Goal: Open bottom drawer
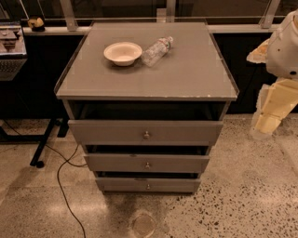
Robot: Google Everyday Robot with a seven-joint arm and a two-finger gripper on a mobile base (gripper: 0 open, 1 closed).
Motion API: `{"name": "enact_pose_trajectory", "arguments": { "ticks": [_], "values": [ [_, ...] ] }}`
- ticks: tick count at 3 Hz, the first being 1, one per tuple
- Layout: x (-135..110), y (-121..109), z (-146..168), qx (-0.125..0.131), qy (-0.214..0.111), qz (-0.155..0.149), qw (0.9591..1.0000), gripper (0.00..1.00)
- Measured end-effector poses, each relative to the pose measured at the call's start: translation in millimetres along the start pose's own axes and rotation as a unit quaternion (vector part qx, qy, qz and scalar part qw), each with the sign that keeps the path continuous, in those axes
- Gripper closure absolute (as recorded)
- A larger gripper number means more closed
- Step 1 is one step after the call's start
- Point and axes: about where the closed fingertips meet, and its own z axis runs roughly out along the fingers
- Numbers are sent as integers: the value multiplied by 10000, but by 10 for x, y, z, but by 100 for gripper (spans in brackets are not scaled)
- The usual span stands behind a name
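No text, label, brand, number or sign can be read anywhere in the view. The water bottle (157, 51) lies on its side near the rear edge of the cabinet top (186, 79), and any print on its wrap cannot be made out. The gripper (266, 123) is at the right edge of the view, clear of the cabinet's right side and above the floor. No marking on it can be read.

I read a speckled terrazzo floor (242, 195), glossy under dim warm light. A black cable (58, 179) trails across it at left. Dark panels (42, 74) and metal posts (69, 14) stand behind.
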Motion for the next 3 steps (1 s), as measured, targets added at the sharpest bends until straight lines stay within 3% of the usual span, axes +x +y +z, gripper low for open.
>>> {"name": "enact_pose_trajectory", "arguments": {
  "ticks": [2, 3],
  "values": [
    [13, 62, 92, 123, -152, 181, 9996, 0],
    [101, 346, 367, 149, -602, 793, 9949, 0]
  ]
}}
